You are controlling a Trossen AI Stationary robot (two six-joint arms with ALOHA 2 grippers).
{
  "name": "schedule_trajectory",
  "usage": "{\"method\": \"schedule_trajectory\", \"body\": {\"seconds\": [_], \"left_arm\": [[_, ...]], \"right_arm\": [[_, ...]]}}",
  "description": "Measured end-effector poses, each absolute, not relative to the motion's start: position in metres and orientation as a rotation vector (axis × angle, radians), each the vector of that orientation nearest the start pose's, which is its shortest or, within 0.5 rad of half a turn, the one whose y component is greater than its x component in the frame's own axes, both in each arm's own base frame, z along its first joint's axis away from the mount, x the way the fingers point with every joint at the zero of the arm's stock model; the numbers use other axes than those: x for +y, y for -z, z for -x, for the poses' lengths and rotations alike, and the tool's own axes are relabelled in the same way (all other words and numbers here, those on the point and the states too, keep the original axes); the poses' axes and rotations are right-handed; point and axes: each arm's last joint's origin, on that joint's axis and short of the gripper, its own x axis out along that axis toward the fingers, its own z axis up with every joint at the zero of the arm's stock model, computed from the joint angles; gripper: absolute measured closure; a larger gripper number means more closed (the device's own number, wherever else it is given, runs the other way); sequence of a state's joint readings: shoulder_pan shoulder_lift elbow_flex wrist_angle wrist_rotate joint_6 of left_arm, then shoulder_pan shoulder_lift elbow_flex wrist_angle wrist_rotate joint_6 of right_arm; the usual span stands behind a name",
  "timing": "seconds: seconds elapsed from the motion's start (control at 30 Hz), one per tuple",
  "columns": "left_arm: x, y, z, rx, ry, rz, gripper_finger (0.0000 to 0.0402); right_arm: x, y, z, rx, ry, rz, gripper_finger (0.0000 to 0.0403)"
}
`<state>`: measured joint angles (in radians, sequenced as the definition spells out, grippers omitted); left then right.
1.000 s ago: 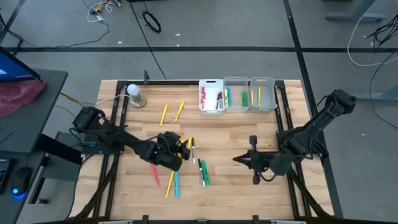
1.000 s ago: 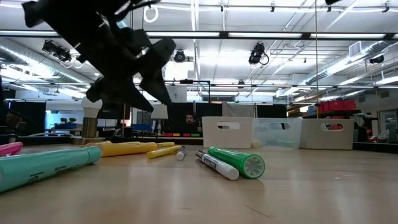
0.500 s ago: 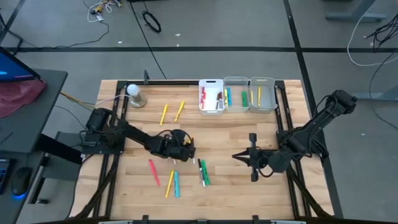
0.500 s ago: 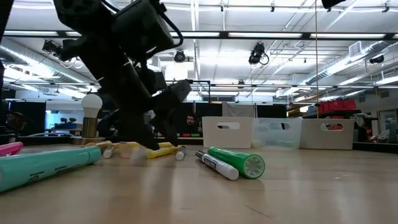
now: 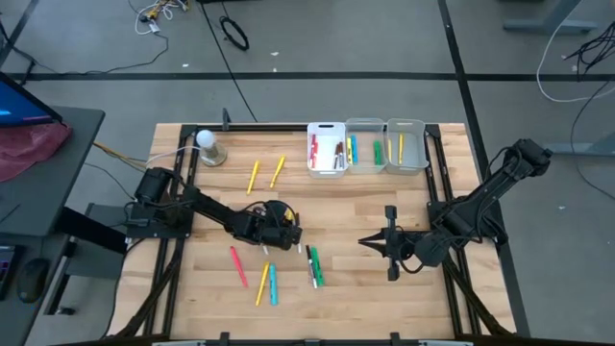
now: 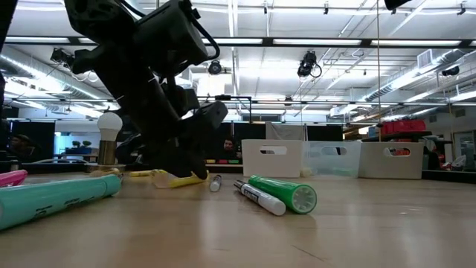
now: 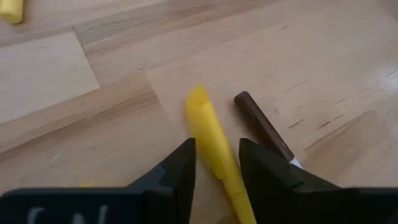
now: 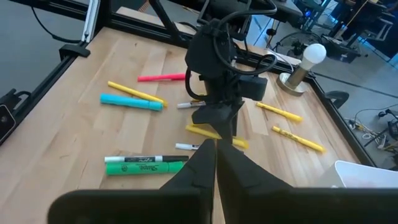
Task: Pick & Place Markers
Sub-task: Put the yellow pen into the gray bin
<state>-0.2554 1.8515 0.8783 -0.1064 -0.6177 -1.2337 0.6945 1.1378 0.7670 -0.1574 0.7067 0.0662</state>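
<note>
Several markers lie flat on the wooden table (image 5: 365, 207). My left gripper (image 5: 286, 231) (image 7: 217, 149) is down at the table's middle, closing on a yellow marker (image 7: 208, 127) (image 8: 217, 132). Right beside that marker lies a white marker with a dark cap (image 7: 258, 121). My right gripper (image 5: 370, 243) (image 8: 215, 160) hovers shut above the table's right half and holds nothing. My left gripper has the yellow marker's barrel (image 7: 217, 155) between its two still-open fingers, one finger (image 7: 180, 168) on each long side, with the marker's far end sticking out ahead of them. The fingers come slanting down from the table's left and lie along the marker. The marker (image 6: 182, 179) rests on the table.
Pink (image 5: 237, 266), yellow (image 5: 261, 284), cyan (image 5: 273, 284), white (image 5: 311, 269) and green (image 5: 318, 266) markers lie near the front. Two yellow ones (image 5: 254, 175) lie farther back. Three small bins (image 5: 367, 127) stand at the far edge, a bulb on a stand (image 5: 209, 146) at the far left.
My left gripper has come down and toward the table's right onto the yellow marker, tipping more steeply, and is closing on it. The marker has shifted a little on the table between the fingers.
</note>
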Motion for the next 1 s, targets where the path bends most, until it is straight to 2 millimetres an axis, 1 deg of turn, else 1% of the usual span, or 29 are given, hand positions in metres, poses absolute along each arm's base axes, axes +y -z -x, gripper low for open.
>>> {"method": "schedule_trajectory", "body": {"seconds": [0.4, 0.53, 0.67, 0.8, 0.9, 1.0], "left_arm": [[-0.063, -0.108, -0.318, 0.597, -0.862, 0.67, 0.0358], [-0.062, -0.113, -0.318, 0.564, -0.875, 0.648, 0.037], [-0.062, -0.134, -0.318, 0.504, -0.849, 0.632, 0.0366], [-0.062, -0.167, -0.322, 0.411, -0.793, 0.582, 0.0367], [-0.065, -0.19, -0.331, 0.302, -0.698, 0.536, 0.037], [-0.068, -0.21, -0.342, 0.163, -0.563, 0.5, 0.037]], "right_arm": [[0.137, -0.265, -0.194, 0.403, 0.024, 0.28, 0.0386], [0.137, -0.265, -0.194, 0.403, 0.023, 0.286, 0.0386], [0.136, -0.265, -0.195, 0.405, 0.025, 0.302, 0.0386], [0.131, -0.261, -0.199, 0.412, 0.061, 0.264, 0.0386], [0.124, -0.241, -0.201, 0.417, 0.076, 0.245, 0.0386], [0.112, -0.212, -0.202, 0.359, 0.109, 0.169, 0.0384]]}}
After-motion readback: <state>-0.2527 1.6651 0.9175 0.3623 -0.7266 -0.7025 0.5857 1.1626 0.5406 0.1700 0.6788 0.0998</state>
